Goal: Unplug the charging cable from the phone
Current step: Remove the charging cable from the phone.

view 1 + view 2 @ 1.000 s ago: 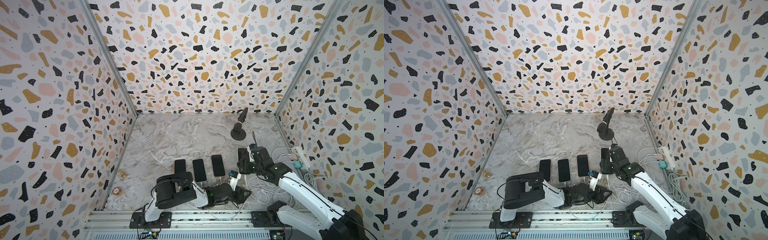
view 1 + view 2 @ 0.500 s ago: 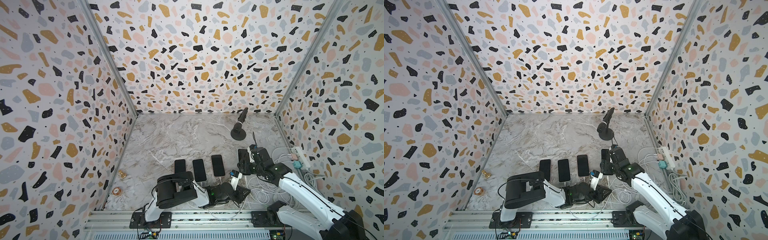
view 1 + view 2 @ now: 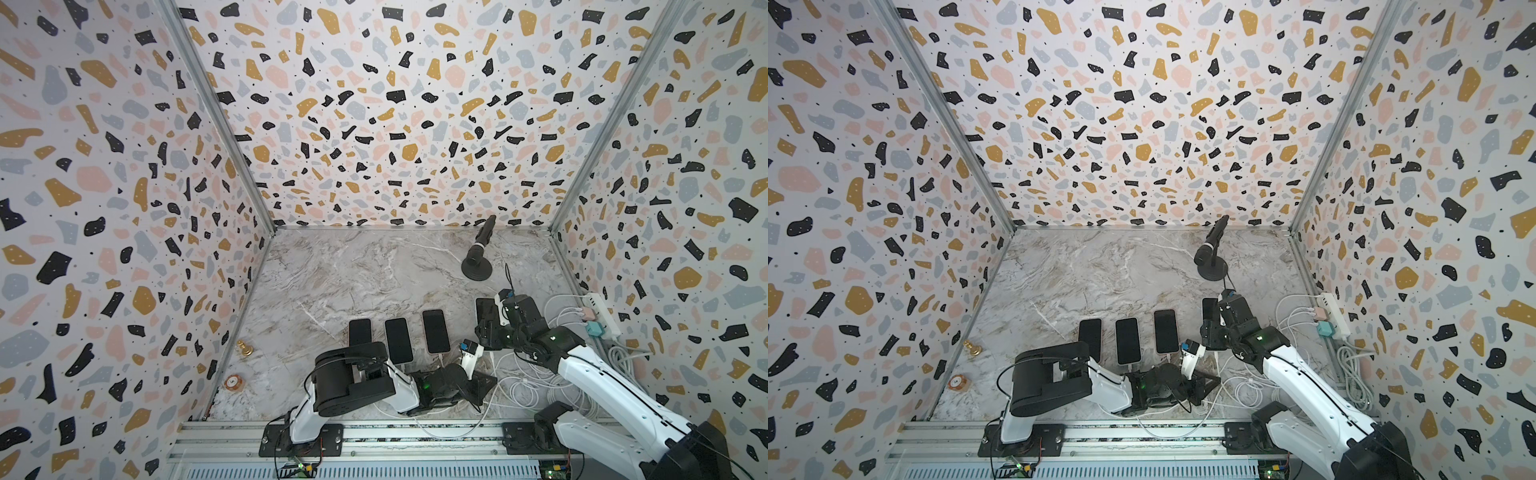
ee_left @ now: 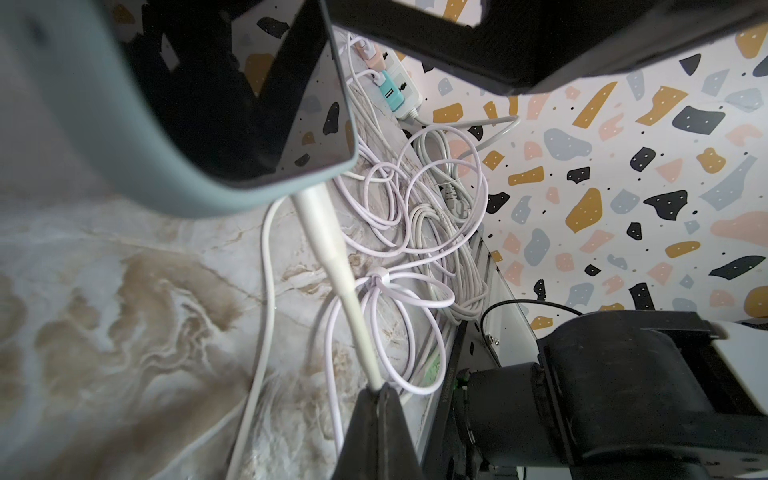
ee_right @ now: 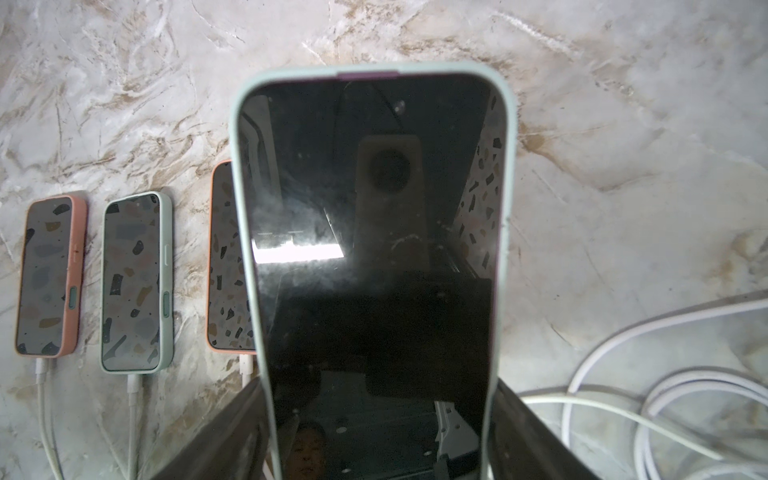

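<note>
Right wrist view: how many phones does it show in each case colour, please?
orange-case phones: 2
green-case phones: 2
Total: 4

We count four phones: a salmon phone (image 5: 48,274), a green phone (image 5: 133,282), a second salmon phone (image 5: 226,257) and a second green phone (image 5: 374,249). Each has one plug in it, making four plugged cables, among them the charging cable (image 4: 320,224) in the second green phone. We cannot count the loose white coils (image 4: 415,216). We also see one power strip (image 3: 598,300) with two coloured adapters, a pink adapter (image 4: 371,56) and a teal adapter (image 4: 388,89). There is one microphone (image 3: 475,254), one gold pawn (image 3: 244,348), one round chip (image 3: 232,382), and two arms, the left arm (image 3: 353,382) and the right arm (image 3: 602,382).
</note>
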